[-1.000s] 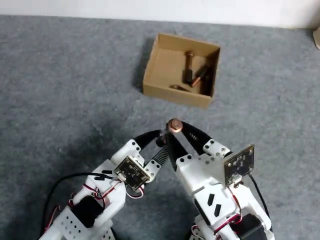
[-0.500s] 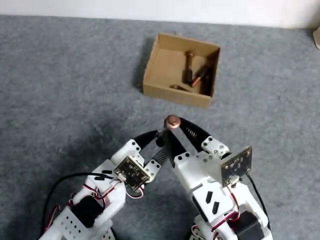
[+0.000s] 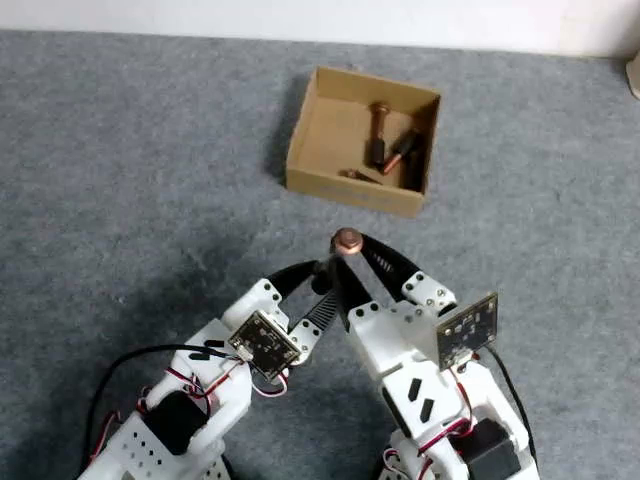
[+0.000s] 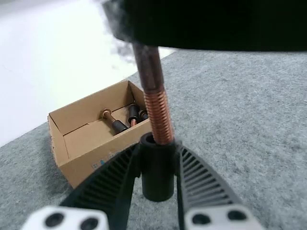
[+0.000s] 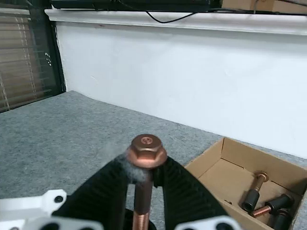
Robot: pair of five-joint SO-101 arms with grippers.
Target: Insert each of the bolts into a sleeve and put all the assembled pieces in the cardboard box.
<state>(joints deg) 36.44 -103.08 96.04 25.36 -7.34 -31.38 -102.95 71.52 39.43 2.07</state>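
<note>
**Aligning copper-coloured threaded bolt point(image 4: 154, 103) with short black cylindrical sleeve point(image 4: 156, 173)**

The right gripper point(image 5: 144, 173), fingers clamped just under the bolt's flanged head, has edged slightly towards the open brown cardboard box point(image 3: 350, 190) over the last second. The left gripper point(image 4: 157, 160) is closed on the sleeve, upright above the grey mat near the box — the threaded tip sits at its mouth. Insertion looks barely begun; assembled pieces point(image 3: 385, 140) already lie in the box.

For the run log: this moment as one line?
left gripper: shut on sleeve | right gripper: shut on bolt, tip at sleeve mouth | cardboard box: assembled pieces inside
</note>
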